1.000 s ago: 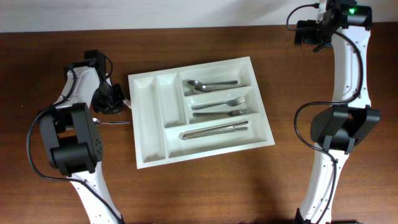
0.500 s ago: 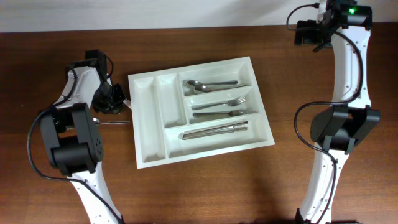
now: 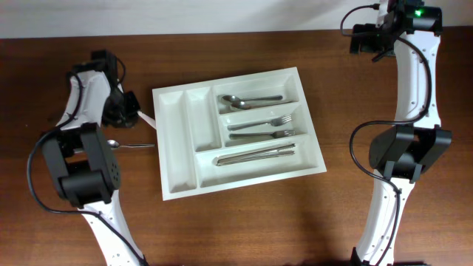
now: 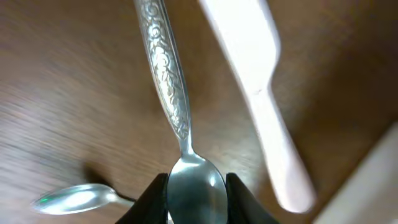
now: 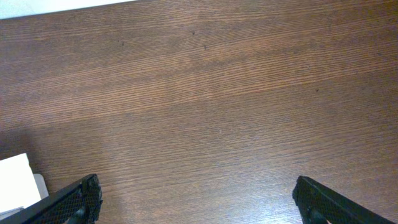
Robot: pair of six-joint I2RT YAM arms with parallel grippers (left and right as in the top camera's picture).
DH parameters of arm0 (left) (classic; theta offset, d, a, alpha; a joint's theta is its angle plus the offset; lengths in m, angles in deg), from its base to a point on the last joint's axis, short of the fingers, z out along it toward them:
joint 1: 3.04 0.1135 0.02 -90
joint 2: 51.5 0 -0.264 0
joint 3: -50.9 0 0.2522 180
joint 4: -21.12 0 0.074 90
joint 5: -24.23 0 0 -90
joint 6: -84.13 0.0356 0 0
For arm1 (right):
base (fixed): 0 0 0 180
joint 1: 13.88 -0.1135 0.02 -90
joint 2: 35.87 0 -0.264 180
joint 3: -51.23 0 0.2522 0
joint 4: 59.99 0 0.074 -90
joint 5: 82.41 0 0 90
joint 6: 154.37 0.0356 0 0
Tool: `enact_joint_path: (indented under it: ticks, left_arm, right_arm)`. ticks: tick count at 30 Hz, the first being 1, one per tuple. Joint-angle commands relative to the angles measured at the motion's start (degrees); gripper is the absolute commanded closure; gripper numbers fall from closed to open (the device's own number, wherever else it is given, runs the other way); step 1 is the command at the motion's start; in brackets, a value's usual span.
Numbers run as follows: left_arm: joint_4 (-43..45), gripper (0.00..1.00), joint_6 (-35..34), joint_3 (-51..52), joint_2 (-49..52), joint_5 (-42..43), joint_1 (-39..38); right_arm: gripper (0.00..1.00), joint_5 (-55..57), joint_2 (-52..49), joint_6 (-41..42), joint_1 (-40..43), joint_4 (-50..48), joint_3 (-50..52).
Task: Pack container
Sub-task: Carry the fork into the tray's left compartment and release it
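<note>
my left tool (image 4: pixel 198 200) pinching a spoon (image 4: pixel 164 81) by its bowl, right tool (image 5: pixel 196 200) spread wide over the tabletop (image 5: pixel 205 93), tray (image 3: pixel 174 148) between them

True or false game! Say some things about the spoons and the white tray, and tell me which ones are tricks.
1. The left end effector grips a spoon by its bowl. True.
2. The right end effector holds a fork. False: it is open and empty over bare table.
3. The tray has spoons in its two narrow compartments. False: both are empty; the cutlery lies in the three long ones.
4. A second spoon lies on the table, left of the tray. True.
5. The forks lie in the middle long compartment. True.
</note>
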Motion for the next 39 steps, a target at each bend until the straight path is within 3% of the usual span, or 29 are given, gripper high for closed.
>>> enact_joint_path:
  ticks: [1,9,28,36,37,39]
  left_arm:
    - [-2.4,0.98,2.1,-5.6,0.3,-0.5,0.0]
    - [-9.4,0.98,5.2,-13.4,0.3,-0.1,-2.4]
    - [-22.7,0.98,6.9,-13.6,0.3,-1.4,-15.7]
    - [-23.2,0.98,5.1,-13.3,0.3,-1.5,-19.4]
    - [-23.0,0.92,5.1,-13.3,0.3,-1.5,-19.7]
    - [-22.8,0.70,5.0,-13.3,0.3,-1.5,-20.0]
  right_arm:
    - [0.01,0.9,0.3,0.5,-0.1,-0.1,-0.8]
    - [0.01,0.9,0.3,0.5,-0.1,-0.1,-0.8]
    - [0.01,0.9,0.3,0.5,-0.1,-0.1,-0.8]
    - [0.01,0.9,0.3,0.5,-0.1,-0.1,-0.8]
    - [0.01,0.9,0.3,0.5,-0.1,-0.1,-0.8]
    - [0.01,0.9,0.3,0.5,-0.1,-0.1,-0.8]
